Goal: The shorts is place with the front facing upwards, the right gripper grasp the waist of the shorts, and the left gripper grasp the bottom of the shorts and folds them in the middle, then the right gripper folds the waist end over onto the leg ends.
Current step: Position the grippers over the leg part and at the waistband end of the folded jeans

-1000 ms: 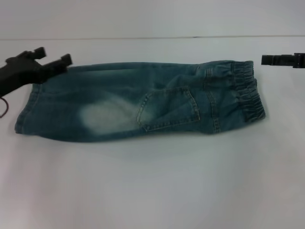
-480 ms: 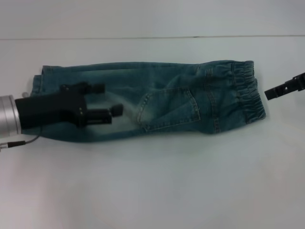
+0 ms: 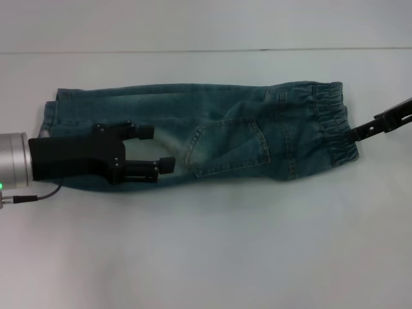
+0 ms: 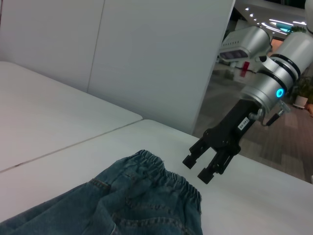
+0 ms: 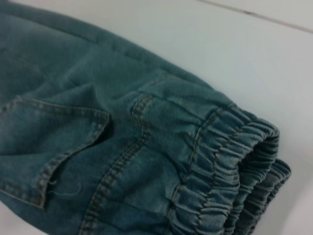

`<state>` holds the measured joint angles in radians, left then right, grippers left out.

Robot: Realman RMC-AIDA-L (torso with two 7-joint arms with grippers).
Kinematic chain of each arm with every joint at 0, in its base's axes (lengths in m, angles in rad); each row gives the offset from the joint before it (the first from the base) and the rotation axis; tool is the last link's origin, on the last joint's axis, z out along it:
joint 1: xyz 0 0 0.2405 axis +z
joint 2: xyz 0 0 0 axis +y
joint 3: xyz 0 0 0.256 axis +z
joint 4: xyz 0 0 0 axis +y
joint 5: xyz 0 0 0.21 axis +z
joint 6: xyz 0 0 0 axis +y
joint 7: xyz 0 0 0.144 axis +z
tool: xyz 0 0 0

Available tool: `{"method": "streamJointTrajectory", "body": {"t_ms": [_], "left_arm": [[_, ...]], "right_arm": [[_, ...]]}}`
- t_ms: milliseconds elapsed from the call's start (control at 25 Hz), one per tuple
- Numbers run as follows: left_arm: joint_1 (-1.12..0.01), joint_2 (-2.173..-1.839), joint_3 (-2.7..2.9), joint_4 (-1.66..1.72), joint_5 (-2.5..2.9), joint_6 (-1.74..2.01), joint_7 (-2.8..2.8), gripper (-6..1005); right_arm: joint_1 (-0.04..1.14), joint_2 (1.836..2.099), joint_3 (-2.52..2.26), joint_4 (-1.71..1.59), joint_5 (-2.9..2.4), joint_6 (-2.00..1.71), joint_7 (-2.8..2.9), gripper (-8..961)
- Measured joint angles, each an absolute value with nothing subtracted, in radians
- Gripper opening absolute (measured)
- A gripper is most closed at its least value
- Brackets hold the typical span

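A plain white table (image 3: 206, 257) carried one item only — denim shorts (image 3: 212, 138), folded lengthwise and laid flat across the surface. Elastic waist (image 3: 335, 125) lay twd the robot's right, leg hems (image 3: 55, 109) twd its left — a stitched pocket (image 3: 225, 145) faced up. A thin seam (image 3: 193, 50) crossed the tabletop behind the shorts.

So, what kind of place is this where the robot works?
Probably an indoor lab or demo hall, not a home. The shorts lie on a plain white table, white partition panels stand behind it, and an open hall with ceiling lights shows beyond.
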<state>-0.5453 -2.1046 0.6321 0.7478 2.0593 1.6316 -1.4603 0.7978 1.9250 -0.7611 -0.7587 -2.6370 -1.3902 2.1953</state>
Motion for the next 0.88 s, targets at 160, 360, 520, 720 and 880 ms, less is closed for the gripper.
{"method": "streamJointTrajectory", "body": {"t_ms": [160,360,520,720,880], "left_arm": [[-0.545,-2.105,0.63,0.746,2.06,1.626,-1.461,937],[-0.544,-2.107,0.626,0.746,2.06,1.618,-1.463,937],[-0.539,-2.109,0.623,0.746,2.057,1.614,-1.463,937],[-0.537,-2.112,0.623,0.744,2.057,1.605,-1.469,937],[-0.537,-2.112,0.623,0.736,2.058,1.601,-1.471,937]], "right_arm": [[0.801,1.935,-0.785,-0.722,-2.633,-1.332,2.173,949],[0.814,1.95,-0.788,-0.689,-2.631,-1.285,2.134,948],[0.825,1.959,-0.787,-0.671,-2.631,-1.269,2.117,921],[0.841,1.963,-0.789,-0.637,-2.632,-1.261,2.1,790],[0.843,1.967,-0.789,-0.634,-2.636,-1.257,2.098,581]]}}
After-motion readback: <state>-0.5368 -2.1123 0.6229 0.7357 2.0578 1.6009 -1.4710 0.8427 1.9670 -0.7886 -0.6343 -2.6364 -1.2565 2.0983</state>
